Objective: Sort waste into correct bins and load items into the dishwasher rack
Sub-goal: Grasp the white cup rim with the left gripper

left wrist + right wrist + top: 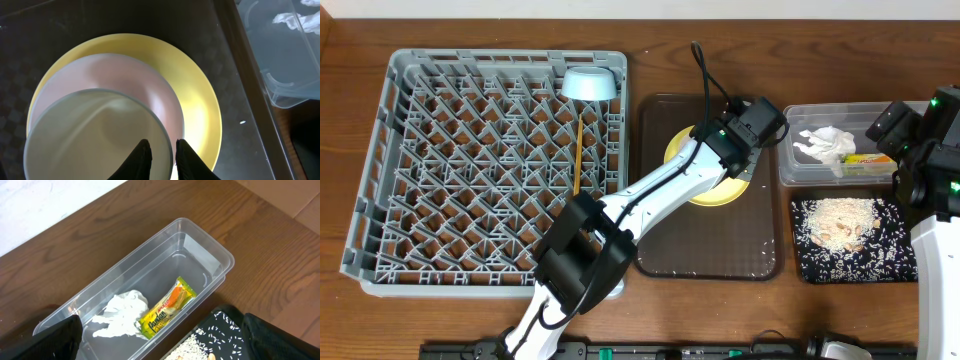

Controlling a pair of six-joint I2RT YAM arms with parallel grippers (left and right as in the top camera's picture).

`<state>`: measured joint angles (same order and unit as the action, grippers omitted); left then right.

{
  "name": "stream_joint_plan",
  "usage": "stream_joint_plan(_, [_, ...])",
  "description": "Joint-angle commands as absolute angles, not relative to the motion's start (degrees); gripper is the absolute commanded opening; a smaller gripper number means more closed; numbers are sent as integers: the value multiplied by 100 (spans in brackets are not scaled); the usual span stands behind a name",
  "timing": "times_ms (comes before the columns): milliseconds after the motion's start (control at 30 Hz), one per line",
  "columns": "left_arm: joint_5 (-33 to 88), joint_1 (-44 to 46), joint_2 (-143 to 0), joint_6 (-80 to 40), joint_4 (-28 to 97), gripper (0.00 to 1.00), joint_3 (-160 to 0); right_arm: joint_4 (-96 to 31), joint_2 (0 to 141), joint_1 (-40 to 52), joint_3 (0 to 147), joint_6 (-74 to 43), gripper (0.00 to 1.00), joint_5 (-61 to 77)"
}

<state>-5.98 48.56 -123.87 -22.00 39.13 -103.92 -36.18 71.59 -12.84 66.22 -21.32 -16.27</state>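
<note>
My left gripper (162,143) is part open around the rim of a cream-white bowl (90,135), one finger inside and one outside. The bowl is stacked on the yellow plate (200,95), which rests on the brown serving tray (710,255). Under the bowl the plate shows a pale pink round shape. In the dishwasher rack (375,170) are a light blue bowl (588,84) and chopsticks (577,155). My right gripper (161,325) stands open above the clear tub (200,245), which holds the white napkin (122,312) and the snack wrapper (165,309). Rice scraps (840,222) lie in the black tray (880,265).
The left arm (650,195) reaches across the rack's near right corner to the serving tray. The clear tub (800,175) and the black tray sit one behind the other just right of the serving tray. Bare wooden table surrounds everything.
</note>
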Motion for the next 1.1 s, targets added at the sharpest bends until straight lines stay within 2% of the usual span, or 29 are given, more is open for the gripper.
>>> stream_joint_plan(0, [-696,4862,-12444,-2102,3977,21,-10344,-3625,7124,-1310,6663,-2112,99,-1645])
stream_joint_plan(600, [-694,4862,-12444,-2102,4154,20,-10315,-3625,7124,-1310,6663,-2112,99,-1645])
stream_joint_plan(700, [-694,4862,-12444,-2102,4191,15,-10315,-3625,7124,-1310,6663,-2112,99,-1645])
stream_joint_plan(1067, [-718,4827,-12396,-2093,4204,8,-10383,-3625,7124,-1310,6663,-2112,99,-1645])
